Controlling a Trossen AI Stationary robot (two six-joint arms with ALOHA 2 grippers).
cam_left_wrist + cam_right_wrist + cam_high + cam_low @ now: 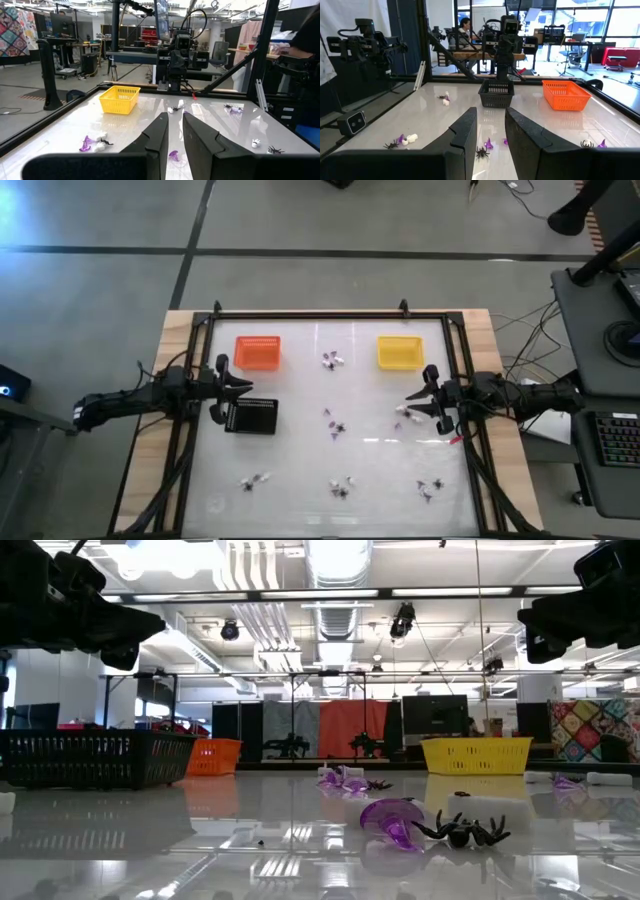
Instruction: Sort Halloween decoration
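a: where are the grippers?
b: left gripper (248, 387) hangs over the black tray (252, 417), right gripper (413, 397) sits just below the yellow basket (399, 352). both sets of jaws stand slightly apart, nothing between them.
a: trinkets?
b: halloween decoration (336, 428) all loose on the tabletop (300, 470) — clusters mid, far edge and along the near edge. orange basket (257, 352) is by the far left corner.
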